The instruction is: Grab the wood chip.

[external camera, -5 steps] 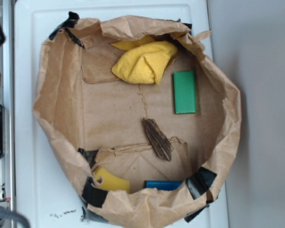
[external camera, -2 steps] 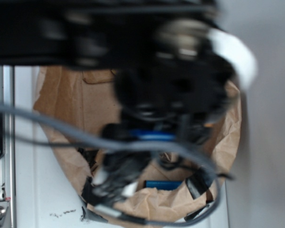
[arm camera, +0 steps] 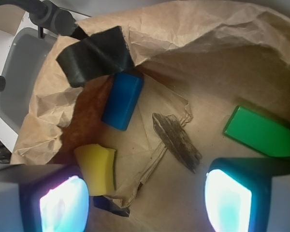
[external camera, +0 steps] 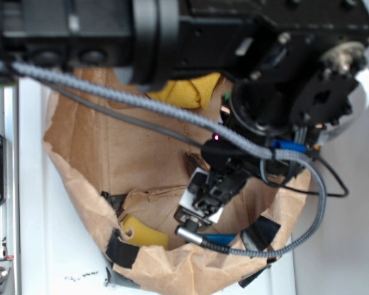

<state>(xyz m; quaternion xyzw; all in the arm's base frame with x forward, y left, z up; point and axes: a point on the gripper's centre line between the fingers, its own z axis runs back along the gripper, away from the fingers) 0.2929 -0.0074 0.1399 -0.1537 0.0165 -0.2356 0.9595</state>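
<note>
In the wrist view, a crumpled brown paper bag with creased, matte walls forms a shallow bowl. Going left to right inside it: a soft yellow sponge with a notched edge lies at about 8 o'clock on the paper floor; a smooth, rounded blue block sits just above it at about 10 o'clock, under a strip of black tape on the bag's rim. Near the centre lies the wood chip, a dark brown, rough, streaky sliver with pointed ends, resting flat and slanted across a torn paper flap. At about 3 o'clock is a smooth green rectangular block, well apart from the chip.

The two fingers show as pale, glowing pads at the bottom corners of this view, spread wide with nothing between them; the chip lies above the gap, untouched.

In the exterior view the black arm reaches over the bag from the top, its gripper pointing down into the bag at about 5 o'clock. A grey braided cable sweeps across. A fold of yellow cloth peeks out under the arm, and the chip is probably the dark sliver just beside the gripper, mostly hidden. The bag rests on a white desk.
</note>
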